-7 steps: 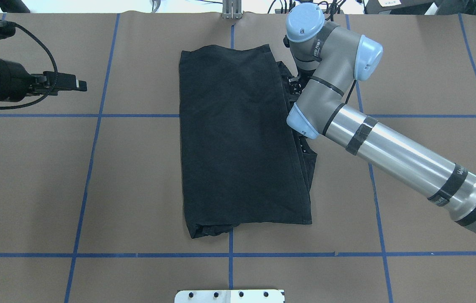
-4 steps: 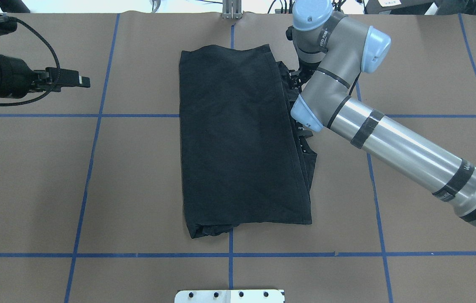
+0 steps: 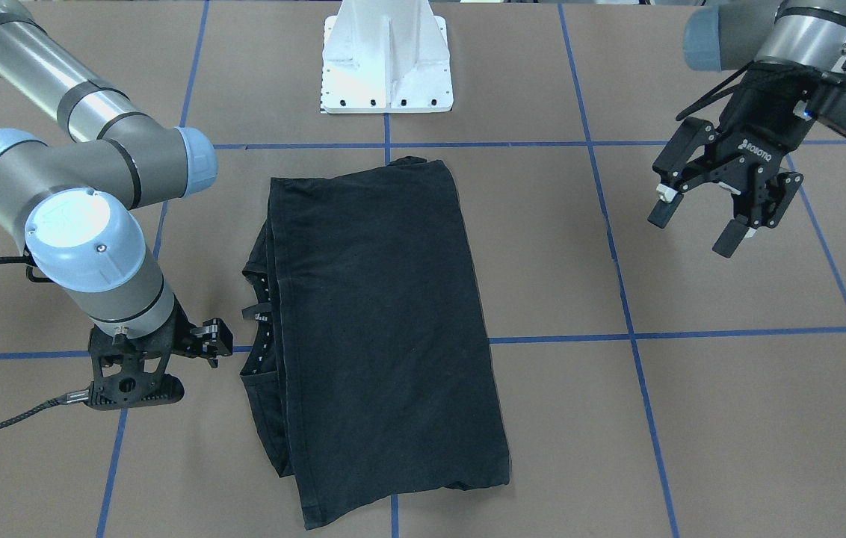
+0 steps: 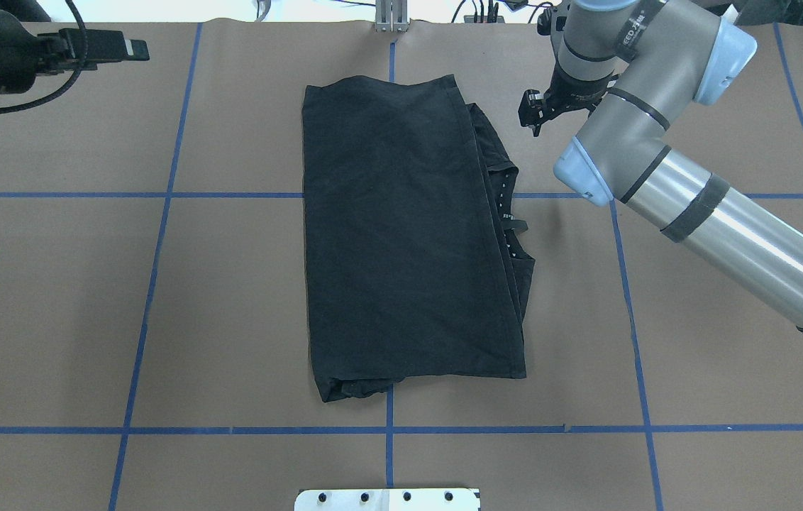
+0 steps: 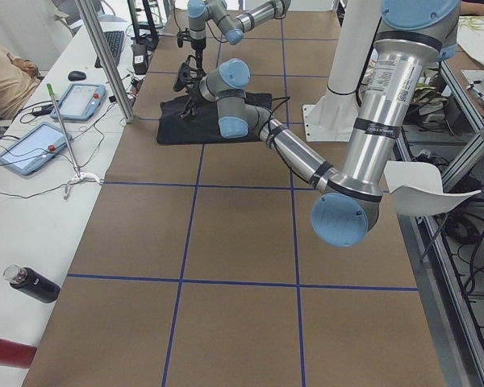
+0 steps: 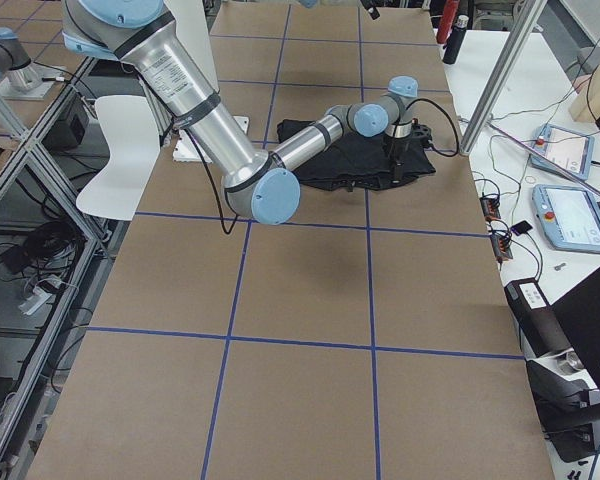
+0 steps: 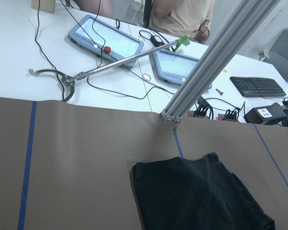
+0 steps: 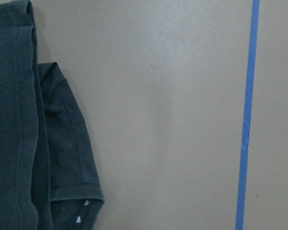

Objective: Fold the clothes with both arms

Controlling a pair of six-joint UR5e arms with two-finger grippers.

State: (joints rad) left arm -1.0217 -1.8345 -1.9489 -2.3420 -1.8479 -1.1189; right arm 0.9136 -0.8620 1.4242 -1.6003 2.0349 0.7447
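Shirt point(image 4: 408, 234): black, folded into a long strip, lying flat mid-bench point(image 4: 231, 319), with collar and sleeve peeking out along the right arm's side.
Feel: light and limp, I'd guess, with layers likely to slide apart.
Hold: pinch all layers at both corners of one short end, one corner per claw.
Left claw point(image 3: 692, 232): wide, empty, lifted near the bench's left end.
Right claw point(image 3: 206, 344): just beside the collar edge, clear of the cloth; it is wide open.

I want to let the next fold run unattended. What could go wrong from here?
On the T-shirt, an under layer sticks out past the top fold on the robot's right, so the next fold may come out uneven. The right hand is just beside that edge, not touching it, and could snag it when moving in.
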